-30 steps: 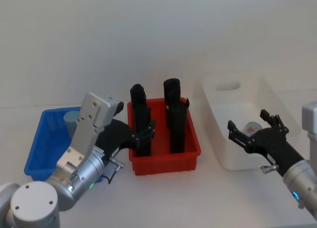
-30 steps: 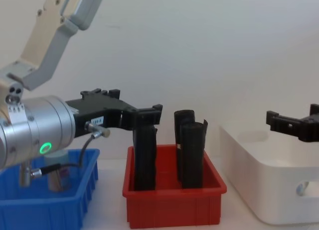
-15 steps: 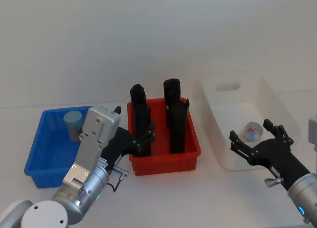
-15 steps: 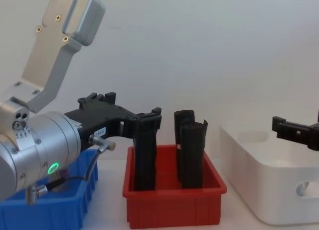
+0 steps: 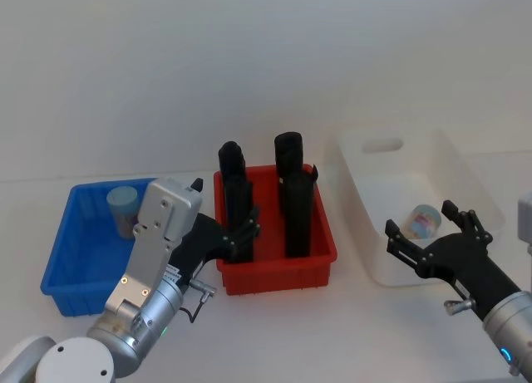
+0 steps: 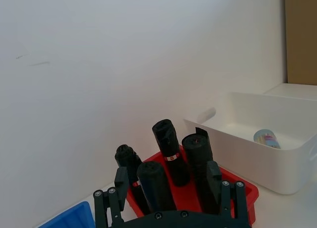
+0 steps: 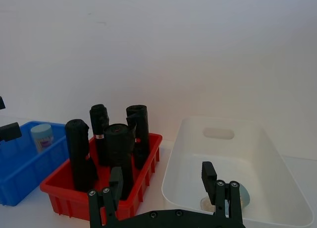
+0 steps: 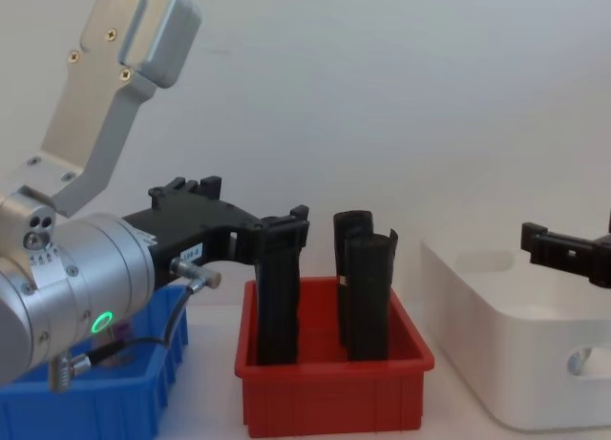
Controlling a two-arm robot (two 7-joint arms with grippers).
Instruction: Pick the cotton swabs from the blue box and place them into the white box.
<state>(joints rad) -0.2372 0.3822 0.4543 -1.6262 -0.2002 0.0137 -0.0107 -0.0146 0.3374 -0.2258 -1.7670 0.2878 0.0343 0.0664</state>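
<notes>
One cotton swab jar (image 5: 122, 207) with a pale teal lid stands at the back of the blue box (image 5: 58, 254), also seen from the right wrist as jar (image 7: 42, 136) in blue box (image 7: 15, 188). A second jar (image 5: 422, 221) lies on its side in the white box (image 5: 391, 142), the same jar (image 6: 266, 138) showing in the left wrist view. My left gripper (image 5: 241, 233) is open and holds nothing, at the front left corner of the red bin, right of the blue box. My right gripper (image 5: 421, 235) hangs open and holds nothing at the white box's near edge.
A red bin (image 5: 278, 271) with several tall black upright rolls (image 5: 291, 200) stands between the two boxes. In the chest view my left arm (image 8: 76, 297) looms large in front of the blue box (image 8: 105, 407). A white wall rises behind the table.
Over the last second both arms shifted only slightly. The left arm uncovered the jar in the blue box, and the right gripper stayed at the white box's near edge. Nothing moved in the last half second.
</notes>
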